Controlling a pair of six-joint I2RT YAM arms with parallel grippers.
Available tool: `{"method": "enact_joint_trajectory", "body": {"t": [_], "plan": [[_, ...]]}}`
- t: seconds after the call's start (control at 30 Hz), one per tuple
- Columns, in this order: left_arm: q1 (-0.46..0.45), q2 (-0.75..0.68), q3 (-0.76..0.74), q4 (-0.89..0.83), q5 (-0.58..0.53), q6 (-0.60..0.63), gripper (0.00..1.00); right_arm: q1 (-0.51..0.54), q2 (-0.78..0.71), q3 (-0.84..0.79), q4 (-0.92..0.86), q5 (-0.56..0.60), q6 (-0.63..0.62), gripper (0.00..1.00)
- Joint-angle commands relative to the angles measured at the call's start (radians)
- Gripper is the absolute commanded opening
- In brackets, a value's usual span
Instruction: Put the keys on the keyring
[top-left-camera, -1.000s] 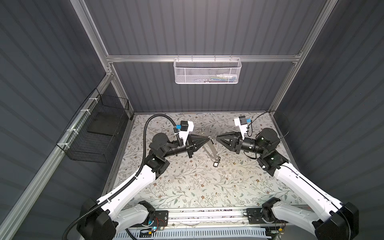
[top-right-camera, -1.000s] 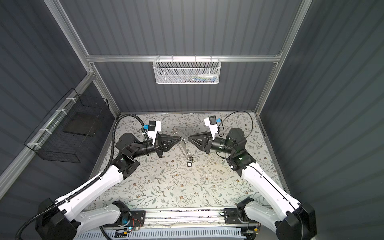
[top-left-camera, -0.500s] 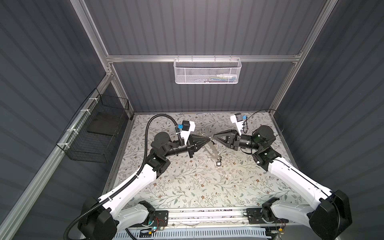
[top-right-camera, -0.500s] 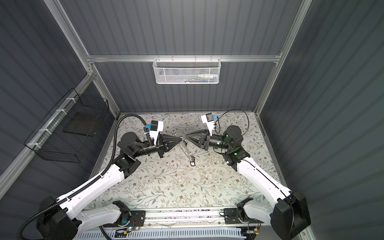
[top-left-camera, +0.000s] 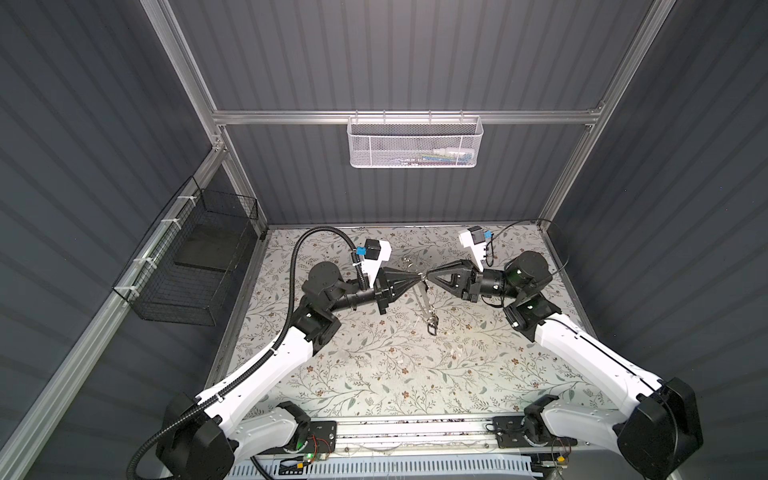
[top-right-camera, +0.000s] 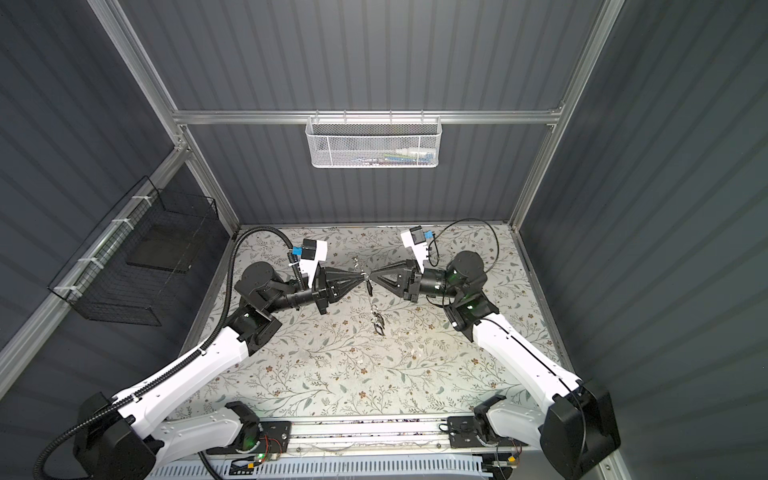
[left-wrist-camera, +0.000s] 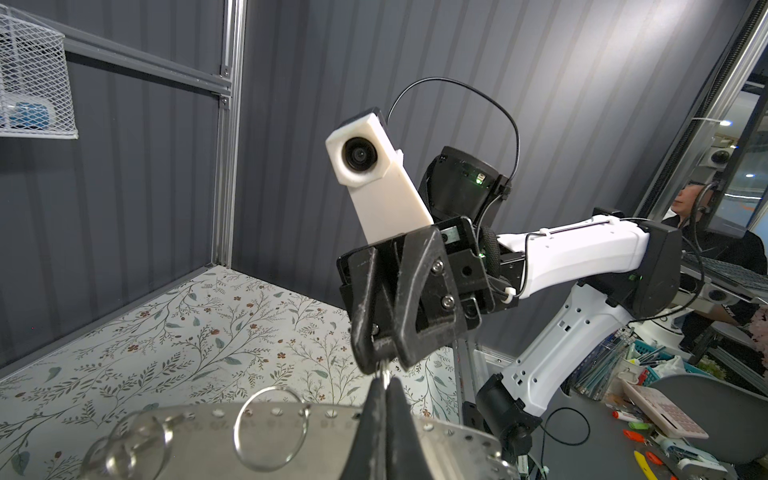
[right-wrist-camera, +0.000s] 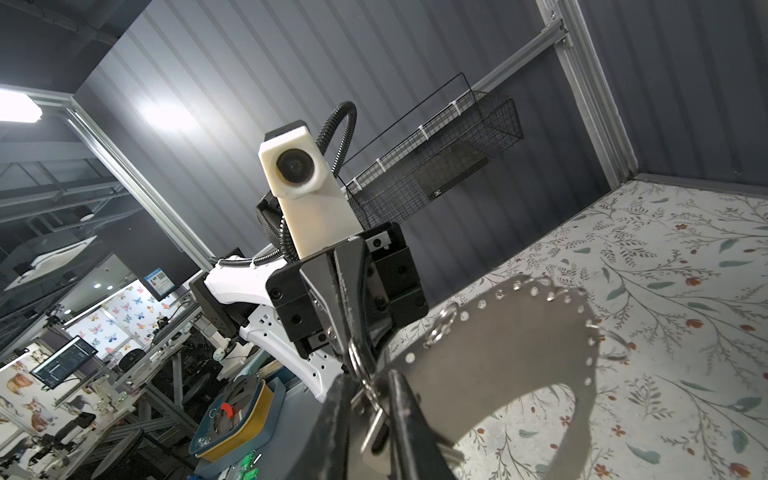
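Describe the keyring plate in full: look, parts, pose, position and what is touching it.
The keyring is a flat, dull grey metal ring plate with a wide central hole and small holes lining its outer rim. Several silver split rings hang from those holes. It is held off the floral mat, hanging tilted between the two arms in both top views. The left gripper is shut on a split ring at its rim; the right gripper has its jaws around a split ring and small metal piece at the same edge.

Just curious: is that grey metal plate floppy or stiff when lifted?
Likely stiff: the plate looks flat though the left pincer grips just a split ring at its edge. Its small rings look loose, so probably dangle. Smooth metal may slip.
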Motion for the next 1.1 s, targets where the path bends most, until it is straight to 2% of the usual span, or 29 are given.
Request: {"method": "enact_joint_trajectory", "body": {"t": [0.0,0.33,1.07], "plan": [[-0.006,0.002,0.042,0.011,-0.003,0.019,0.0,-0.001,-0.012,-0.014,0.019,-0.015,-0.005,0.18],[-0.005,-0.008,0.046,0.009,-0.006,0.017,0.0,-0.001,-0.025,-0.025,-0.02,0.002,-0.032,0.01],[-0.007,0.029,0.035,0.11,0.017,-0.061,0.0,0.04,0.028,-0.016,-0.02,-0.005,-0.037,0.03]]}}
